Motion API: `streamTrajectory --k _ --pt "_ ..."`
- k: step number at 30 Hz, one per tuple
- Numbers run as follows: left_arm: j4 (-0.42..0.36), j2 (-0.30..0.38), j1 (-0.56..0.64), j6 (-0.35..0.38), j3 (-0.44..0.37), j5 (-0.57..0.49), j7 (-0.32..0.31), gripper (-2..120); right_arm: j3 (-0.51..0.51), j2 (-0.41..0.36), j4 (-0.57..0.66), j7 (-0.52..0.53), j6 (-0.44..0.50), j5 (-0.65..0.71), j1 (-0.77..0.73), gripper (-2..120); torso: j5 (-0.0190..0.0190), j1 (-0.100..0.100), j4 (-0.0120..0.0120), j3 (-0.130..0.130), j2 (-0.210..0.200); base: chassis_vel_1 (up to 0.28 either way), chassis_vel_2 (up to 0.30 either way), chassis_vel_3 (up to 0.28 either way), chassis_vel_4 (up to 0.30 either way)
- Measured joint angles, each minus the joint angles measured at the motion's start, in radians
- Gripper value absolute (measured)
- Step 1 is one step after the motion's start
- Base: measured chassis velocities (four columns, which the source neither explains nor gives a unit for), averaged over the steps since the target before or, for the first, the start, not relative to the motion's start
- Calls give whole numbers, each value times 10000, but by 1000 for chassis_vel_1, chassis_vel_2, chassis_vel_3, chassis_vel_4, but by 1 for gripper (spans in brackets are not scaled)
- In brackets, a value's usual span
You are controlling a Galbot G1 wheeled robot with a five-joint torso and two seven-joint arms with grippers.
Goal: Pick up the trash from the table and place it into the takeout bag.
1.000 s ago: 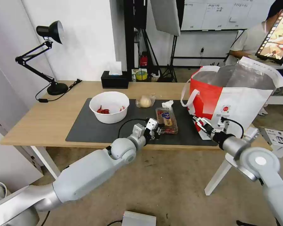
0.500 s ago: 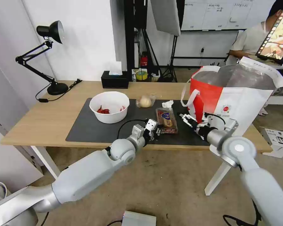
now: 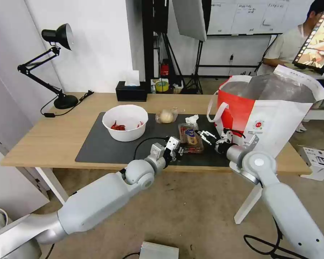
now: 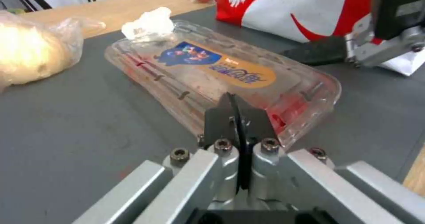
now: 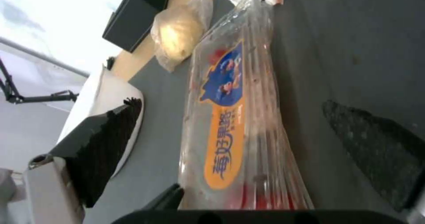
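Note:
The clear clamshell box (image 3: 190, 138) with red bits lies on the dark mat (image 3: 104, 147) of the table (image 3: 43, 140). My left gripper (image 3: 176, 148) is shut, its tips resting over the box's (image 4: 221, 68) near corner. My right gripper (image 3: 205, 136) is open at the box's right side; in the right wrist view the box (image 5: 230, 94) lies between its fingers (image 5: 106, 131). Behind stand the white bowl (image 3: 125, 122), the bagged bun (image 3: 165, 116) and the crumpled tissue (image 3: 192, 118). The takeout bag (image 3: 270, 111) stands open at the right.
A black tissue box (image 3: 131, 90) and a black desk lamp (image 3: 57, 64) stand along the table's back edge. The takeout bag's front wall (image 4: 301, 11) rises just behind my right gripper (image 4: 354, 48). Bare mat lies left of the box.
My right arm swung left from the front of the takeout bag to the clamshell box's right side, gripper open. The left gripper stayed at the box's corner.

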Motion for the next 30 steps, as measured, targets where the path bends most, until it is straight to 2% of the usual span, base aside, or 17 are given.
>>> streamTrajectory --k 16,30 --pt "0 -45 137 -51 20 2 -10 0 -642 543 -1075 169 -72 -268 1103 100 0 0 1 0 0 0 0 0 0" --pt "-40 -29 177 -75 22 4 -11 0 -875 812 -1547 264 -176 -479 1481 100 0 -1 0 0 0 0 0 0 0"
